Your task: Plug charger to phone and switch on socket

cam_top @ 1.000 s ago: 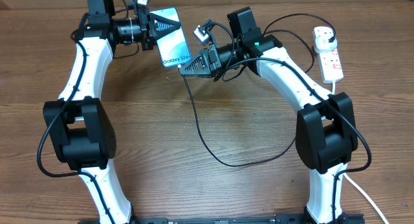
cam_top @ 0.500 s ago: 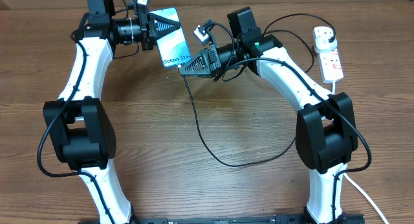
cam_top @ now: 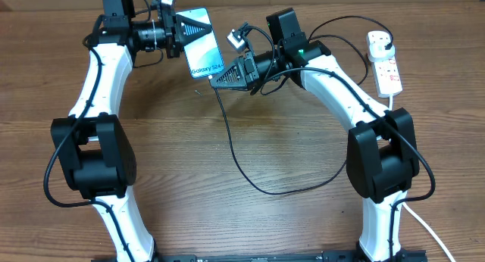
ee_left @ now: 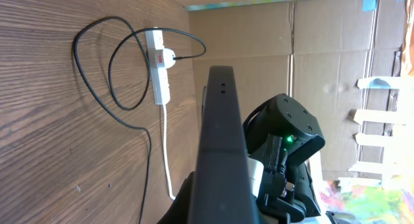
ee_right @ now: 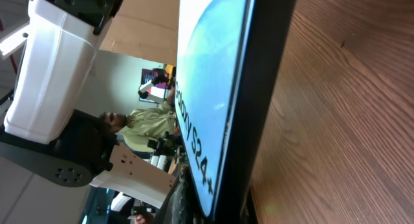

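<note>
Black letters "Galaxy S24+" stand on the light-blue screen of the phone (cam_top: 203,46), at its end nearest the right end effector (cam_top: 216,80).

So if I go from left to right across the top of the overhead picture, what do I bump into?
left gripper → phone → right gripper → socket

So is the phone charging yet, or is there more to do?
Not yet. Done: the charger has its plug in the socket. In hand: the left gripper holds the phone up, and the right gripper holds the charger tip at its bottom edge; I can't tell if it's in. Left: pushing it home if needed, then switching on the socket, which neither gripper is near.
</note>
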Robot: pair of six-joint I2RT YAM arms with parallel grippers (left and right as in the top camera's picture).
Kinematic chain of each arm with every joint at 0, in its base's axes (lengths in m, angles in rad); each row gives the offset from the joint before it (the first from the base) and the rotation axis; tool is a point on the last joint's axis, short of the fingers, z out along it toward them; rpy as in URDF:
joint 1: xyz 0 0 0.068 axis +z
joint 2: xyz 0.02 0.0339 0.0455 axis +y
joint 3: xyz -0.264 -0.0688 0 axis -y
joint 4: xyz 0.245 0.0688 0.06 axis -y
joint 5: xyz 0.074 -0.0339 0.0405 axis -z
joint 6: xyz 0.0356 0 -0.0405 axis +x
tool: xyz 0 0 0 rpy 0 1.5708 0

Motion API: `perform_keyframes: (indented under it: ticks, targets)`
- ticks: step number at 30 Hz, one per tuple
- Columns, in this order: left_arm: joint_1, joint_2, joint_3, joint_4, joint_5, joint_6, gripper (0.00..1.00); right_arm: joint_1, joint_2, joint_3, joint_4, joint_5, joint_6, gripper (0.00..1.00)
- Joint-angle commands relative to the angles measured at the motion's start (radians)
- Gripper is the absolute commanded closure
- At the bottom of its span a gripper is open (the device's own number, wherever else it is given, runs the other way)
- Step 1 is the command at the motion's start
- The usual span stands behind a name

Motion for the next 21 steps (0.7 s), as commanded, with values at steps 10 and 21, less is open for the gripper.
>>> perform_keyframes:
  ticks: [10,21]
  targets:
    - [-0.023,-0.003,-0.001,0.006,0.056,-0.002,0.96,-0.015,-0.023,0.019,0.009,0.005,0.005,0.96]
    - [-0.023,-0.003,-0.001,0.013,0.053,-0.003,0.96,-0.016,-0.023,0.019,0.058,-0.032,0.035,0.96]
